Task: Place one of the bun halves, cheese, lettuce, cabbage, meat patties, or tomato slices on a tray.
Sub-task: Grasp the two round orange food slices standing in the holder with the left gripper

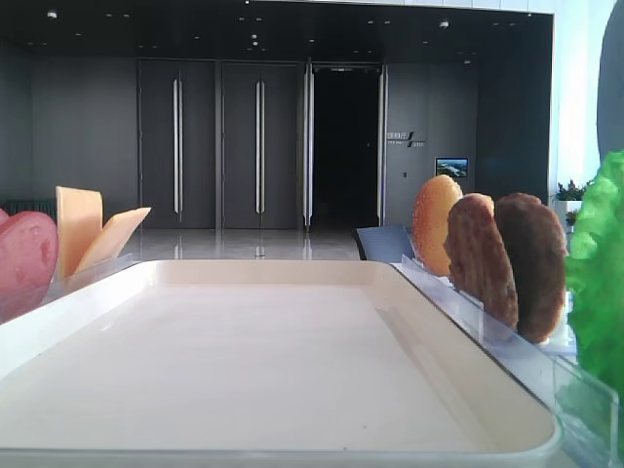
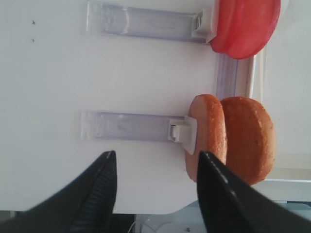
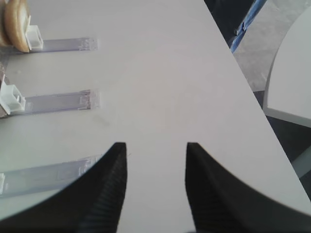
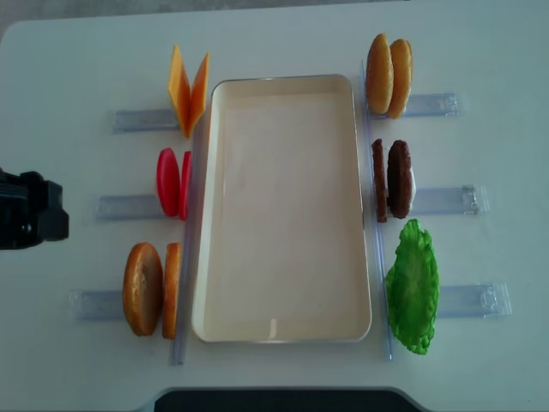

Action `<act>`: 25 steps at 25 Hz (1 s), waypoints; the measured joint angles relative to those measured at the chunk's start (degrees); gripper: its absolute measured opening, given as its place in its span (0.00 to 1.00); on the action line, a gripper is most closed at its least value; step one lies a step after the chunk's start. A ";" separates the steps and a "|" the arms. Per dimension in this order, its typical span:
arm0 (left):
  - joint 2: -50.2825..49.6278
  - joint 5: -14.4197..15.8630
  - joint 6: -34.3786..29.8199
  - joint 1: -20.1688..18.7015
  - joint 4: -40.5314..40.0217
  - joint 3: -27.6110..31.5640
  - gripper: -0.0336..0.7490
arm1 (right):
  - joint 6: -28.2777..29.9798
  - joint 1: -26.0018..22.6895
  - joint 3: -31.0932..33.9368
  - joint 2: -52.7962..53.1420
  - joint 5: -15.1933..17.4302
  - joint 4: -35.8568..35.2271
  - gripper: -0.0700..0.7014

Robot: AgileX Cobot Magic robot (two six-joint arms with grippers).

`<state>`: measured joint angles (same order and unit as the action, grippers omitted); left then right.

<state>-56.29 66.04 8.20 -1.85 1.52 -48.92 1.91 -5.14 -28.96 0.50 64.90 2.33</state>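
The cream tray [image 4: 283, 322] lies empty in the middle of the table. On its left stand cheese [image 4: 188, 90], tomato slices [image 4: 171, 182] and two bun halves [image 4: 147, 288] in clear racks. On its right are two more bun halves [image 4: 388, 74], meat patties [image 4: 393, 178] and lettuce [image 4: 413, 287]. My left gripper [image 2: 156, 154] is open over the bare table, with its right finger just short of the bun halves [image 2: 238, 141] and the tomato slices [image 2: 245, 24] further off. My right gripper [image 3: 155, 145] is open above the table, holding nothing. No cabbage shows.
Clear plastic racks [image 4: 446, 201] stick out from both sides of the tray. The left arm's black body [image 4: 30, 221] sits at the table's left edge. In the right wrist view the table edge [image 3: 243, 77] runs close on the right, with a bun half [image 3: 14, 24] at the top left.
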 joint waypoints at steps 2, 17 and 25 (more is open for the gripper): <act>-0.06 -0.33 0.00 0.00 0.88 0.00 0.56 | 0.00 0.00 0.00 0.00 0.00 0.00 0.45; -0.06 -7.65 1.90 -11.81 4.76 6.26 0.53 | 0.00 0.00 0.00 0.00 0.00 0.00 0.45; -2.22 -10.32 22.47 -31.86 -5.50 6.26 0.53 | 0.00 0.00 0.00 0.00 0.00 0.00 0.45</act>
<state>-58.51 55.72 30.67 -33.71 -3.98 -42.66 1.91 -5.14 -28.96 0.50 64.90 2.33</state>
